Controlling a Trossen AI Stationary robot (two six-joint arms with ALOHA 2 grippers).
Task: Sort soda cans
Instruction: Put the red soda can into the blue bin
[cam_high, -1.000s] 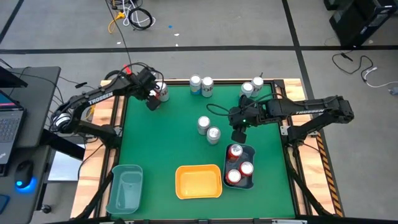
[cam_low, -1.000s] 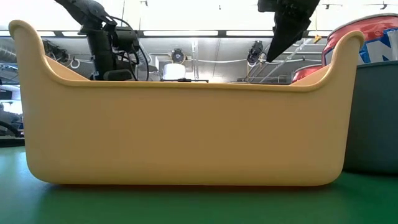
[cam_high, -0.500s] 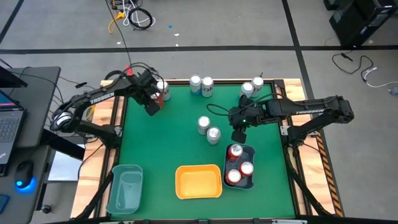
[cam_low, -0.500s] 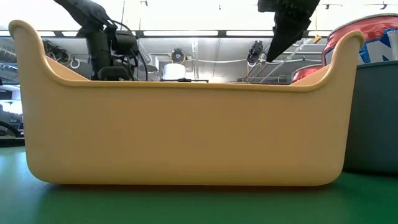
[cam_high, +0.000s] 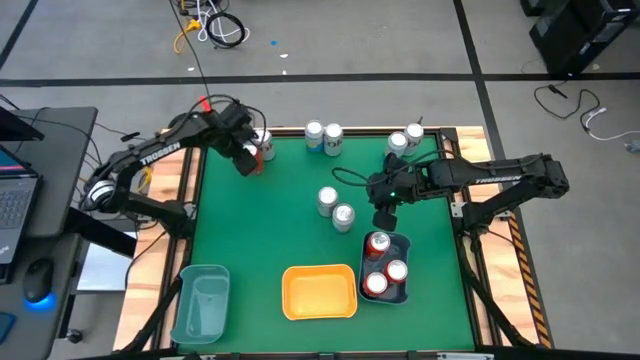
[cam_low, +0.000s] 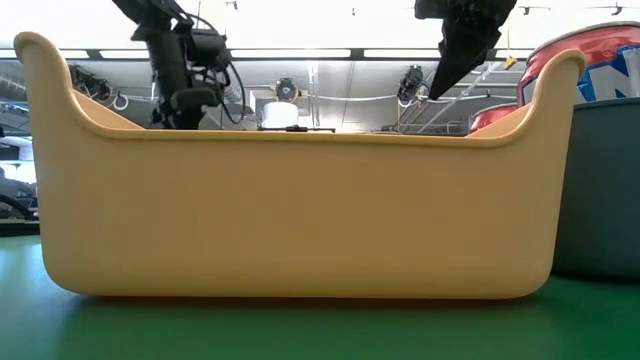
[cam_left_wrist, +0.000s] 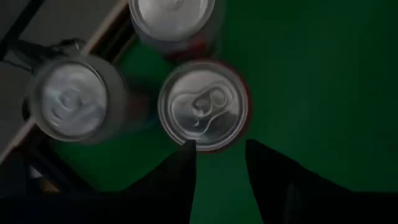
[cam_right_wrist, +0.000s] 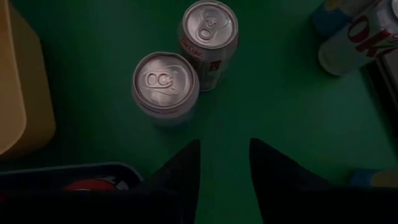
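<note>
A grey workshop floor with loose cables surrounds a green tabletop (cam_high: 270, 220) framed in pale wood, seen from overhead, with a dark robot arm reaching in from each side

Along the edge farthest from both grippers stand three bins: a teal bin (cam_high: 201, 303) with no cans in it, a yellow bin (cam_high: 320, 292) also without cans, and a dark bin (cam_high: 404, 292) holding three red soda cans (cam_high: 377, 244)

The right gripper (cam_high: 386, 215) hangs just above the dark bin, its two fingers parted and holding nothing. Directly ahead of it in its wrist view stand two silver cans (cam_right_wrist: 166, 83), touching each other. Two more silver cans (cam_high: 323, 136) sit at the far edge, and another pair (cam_high: 405, 140) stands just behind the right arm

The left gripper (cam_high: 249, 162) is at the far left corner, over a tight cluster of cans. Its fingers are open and hold nothing; in its wrist view the red-sided can (cam_left_wrist: 204, 104) sits just beyond the fingertips (cam_left_wrist: 185, 152), with a silver can (cam_left_wrist: 73, 99) just beside it and another can (cam_left_wrist: 173, 17) touching it on the far side

The step appears to be picking the red-sided can from this cluster. To do it well, the left gripper should centre the can between its fingers before lowering, since the neighbours are very close and a finger could knock one over. Closing across the side facing open green cloth looks safest, followed by a straight lift before carrying it toward the dark bin
</note>
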